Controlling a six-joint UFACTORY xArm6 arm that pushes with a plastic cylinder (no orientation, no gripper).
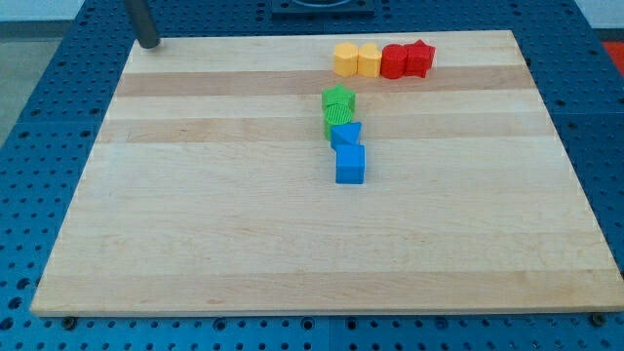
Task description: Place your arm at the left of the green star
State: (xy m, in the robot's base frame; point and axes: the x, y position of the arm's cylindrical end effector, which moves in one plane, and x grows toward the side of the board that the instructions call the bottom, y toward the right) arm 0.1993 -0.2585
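My tip rests at the board's top left corner, far to the left of all the blocks. Two green blocks touch near the board's upper middle: the upper one looks star-shaped, and the lower one sits right below it; its shape is unclear. The tip is about a third of the board's width to the left of the green pair and a little higher in the view.
Below the green blocks, in one column, sit a blue block and a blue cube. Along the top edge is a row of two yellow blocks and two red blocks. The wooden board lies on a blue perforated table.
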